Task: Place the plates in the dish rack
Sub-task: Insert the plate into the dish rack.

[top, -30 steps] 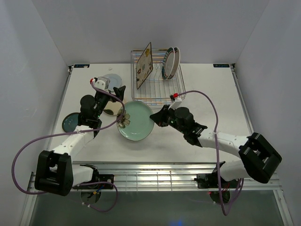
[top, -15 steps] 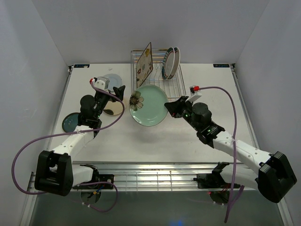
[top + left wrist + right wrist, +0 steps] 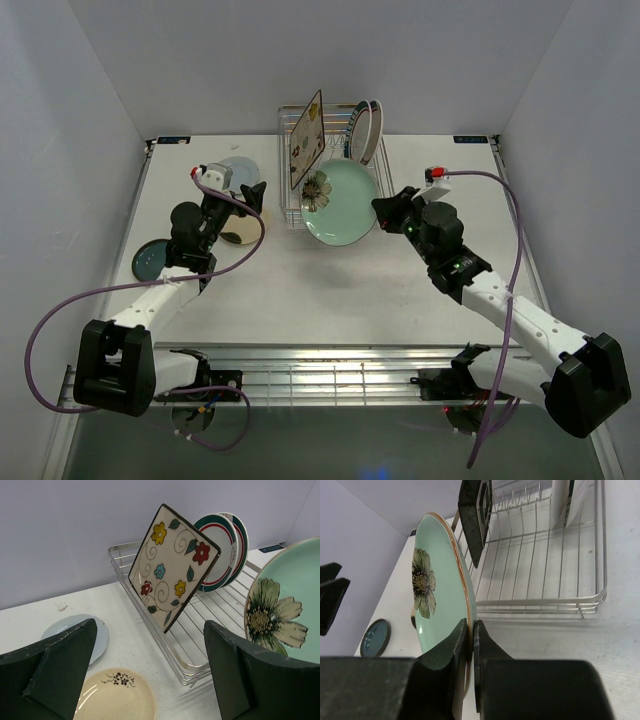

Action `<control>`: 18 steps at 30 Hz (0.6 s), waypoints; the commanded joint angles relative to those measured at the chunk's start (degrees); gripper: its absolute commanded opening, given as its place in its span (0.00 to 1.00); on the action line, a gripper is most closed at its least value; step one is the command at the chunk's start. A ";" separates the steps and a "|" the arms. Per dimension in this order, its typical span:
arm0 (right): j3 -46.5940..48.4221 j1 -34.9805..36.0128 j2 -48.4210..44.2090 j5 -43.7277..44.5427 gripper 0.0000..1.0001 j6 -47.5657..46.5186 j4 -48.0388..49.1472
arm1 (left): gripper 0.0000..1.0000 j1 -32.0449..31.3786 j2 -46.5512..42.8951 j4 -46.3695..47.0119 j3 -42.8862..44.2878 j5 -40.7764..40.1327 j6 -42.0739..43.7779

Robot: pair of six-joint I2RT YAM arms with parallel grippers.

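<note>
- The right gripper (image 3: 470, 630) is pinching the rim of the big pale green plate (image 3: 340, 203) — jaws nearly closed on its edge.
- That plate is standing almost upright in the air, its painted flower facing left, by the near edge of the dish rack (image 3: 540, 601).
- A square floral plate (image 3: 172, 565) and two white plates (image 3: 225, 550) with teal and red rims are leaning upright at the back of the rack.
- The left gripper (image 3: 150, 675) is hanging wide apart — gripping nothing — above a cream plate (image 3: 117, 695).
- A blue-grey plate (image 3: 100, 637) and a dark teal plate (image 3: 150, 260) are lying flat on the table (image 3: 300, 300).
</note>
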 commanded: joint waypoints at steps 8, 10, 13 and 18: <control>17.58 -1.12 3.50 9.67 0.08 -5.46 5.40 | 0.98 -0.30 -1.27 1.80 -0.52 -0.28 0.47; 18.72 -1.12 4.11 13.69 0.08 -6.70 5.31 | 0.98 -0.30 -1.36 1.80 -0.61 -0.19 0.55; 20.48 -1.12 5.69 16.44 0.08 -9.07 4.78 | 0.98 -0.30 -1.27 1.98 -0.70 -0.19 0.55; 26.98 -1.12 9.55 16.97 0.08 -11.80 2.23 | 0.98 -0.30 -1.01 2.07 -0.61 -0.10 0.47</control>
